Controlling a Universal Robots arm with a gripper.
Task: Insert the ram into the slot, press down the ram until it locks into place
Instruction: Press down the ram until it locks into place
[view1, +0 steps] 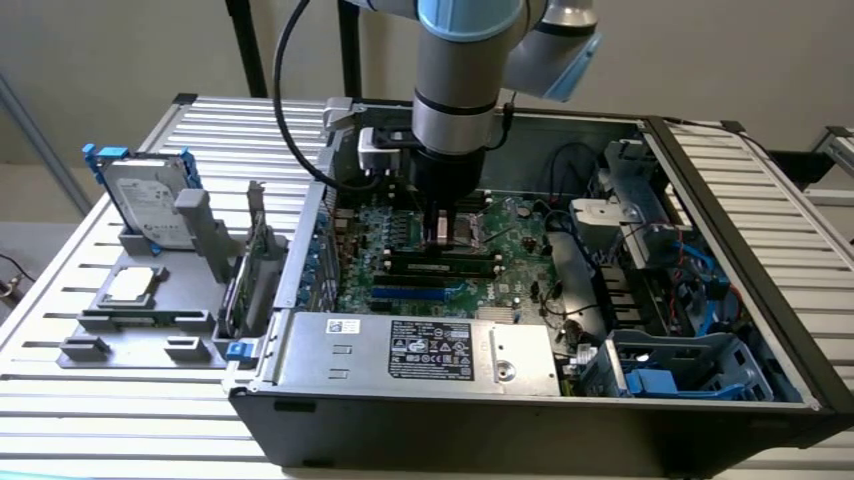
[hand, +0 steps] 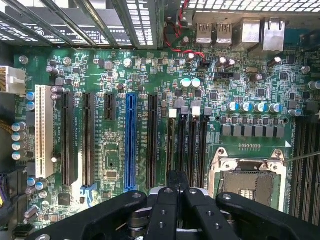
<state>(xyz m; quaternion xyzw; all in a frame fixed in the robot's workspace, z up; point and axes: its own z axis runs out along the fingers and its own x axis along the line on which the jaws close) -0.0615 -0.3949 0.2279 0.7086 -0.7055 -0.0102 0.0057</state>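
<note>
Ram (view1: 447, 264) can be spotted as a thin green strip laid along one of the black slots (view1: 400, 271), roughly mid-motherboard (view1: 514, 240), on the side nearer the case's (view1: 747, 300) front edge. Whether it's fully clicked in can't be told, tbh. The gripper (view1: 447, 228) is parked straight above the board, just behind the strip and well inside the case. From the wrist view, the gripper (hand: 177, 181) is seen with its fingers brought together, nothing visibly pinched between them, tips sitting over the bank of parallel black slots (hand: 192, 150) beside the silver CPU socket (hand: 247, 182). A blue slot (hand: 130, 142) is seen further across the board. A hard drive (view1: 140, 205) is propped near the bench's (view1: 80, 400) far corner on the exterior view's left.
</note>
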